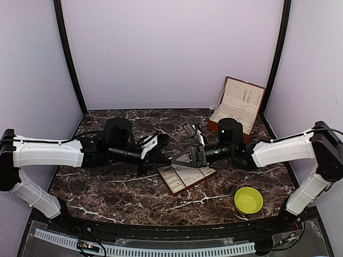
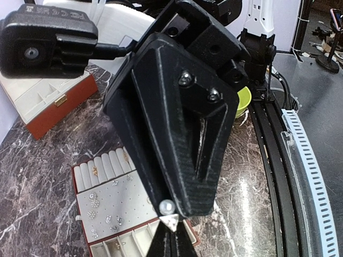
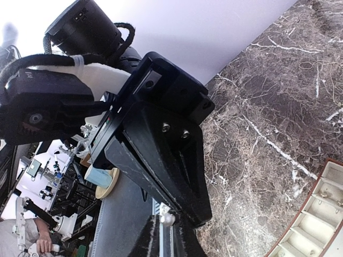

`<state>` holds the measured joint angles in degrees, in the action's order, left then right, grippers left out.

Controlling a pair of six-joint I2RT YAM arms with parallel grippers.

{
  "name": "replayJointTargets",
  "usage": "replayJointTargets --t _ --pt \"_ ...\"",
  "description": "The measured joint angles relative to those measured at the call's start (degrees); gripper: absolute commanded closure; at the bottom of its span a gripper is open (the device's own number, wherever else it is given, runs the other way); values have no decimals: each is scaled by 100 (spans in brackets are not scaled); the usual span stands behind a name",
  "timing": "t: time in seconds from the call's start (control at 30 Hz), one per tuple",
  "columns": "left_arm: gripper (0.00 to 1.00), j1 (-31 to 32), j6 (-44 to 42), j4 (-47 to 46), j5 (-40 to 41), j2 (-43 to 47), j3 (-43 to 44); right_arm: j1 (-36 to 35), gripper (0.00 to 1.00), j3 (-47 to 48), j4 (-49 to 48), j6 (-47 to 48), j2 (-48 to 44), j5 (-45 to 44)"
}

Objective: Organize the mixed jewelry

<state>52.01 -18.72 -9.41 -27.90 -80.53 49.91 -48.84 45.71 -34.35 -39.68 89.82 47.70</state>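
Handover work called for patience here: the left gripper (image 3: pixel 166 213) and the right gripper (image 2: pixel 169 210) met tip to tip well above the compartment tray (image 1: pixel 170 184), with a pale silvery speck (image 2: pixel 172 221) at the meeting point. Each claw tapered to a point, but whether either was pinched on that speck or merely touching it could not be told. By my judgement, the receiving claw needed to close fully before the other let go. Both were best held low over the tray, so that a dropped piece would land on the lining and not on the marble table (image 1: pixel 107 187). The mixed jewelry (image 2: pixel 94 202) lay mostly in the tray: tiny silvery studs dotted the perforated cream panel, and small rings sat among the roll slots beside it.
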Motion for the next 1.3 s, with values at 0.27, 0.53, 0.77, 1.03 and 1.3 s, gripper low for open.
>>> replayJointTargets --t 0.27,0.53,0.77,1.03,1.3 --pt "100 -127 474 179 -575 -22 138 195 68 -114 299 111 -278 -260" --pt "100 -697 1088 173 -1617 -199 170 212 59 9 949 638 -605 -431" --pt "100 -776 1255 94 -2052 -240 170 208 58 245 1305 866 -597 -455" --pt "100 -776 1255 13 -2347 -240 168 136 57 660 1375 944 -219 -302" --pt "100 -776 1257 -37 -2420 -240 155 7 65 868 1471 997 11 -57"
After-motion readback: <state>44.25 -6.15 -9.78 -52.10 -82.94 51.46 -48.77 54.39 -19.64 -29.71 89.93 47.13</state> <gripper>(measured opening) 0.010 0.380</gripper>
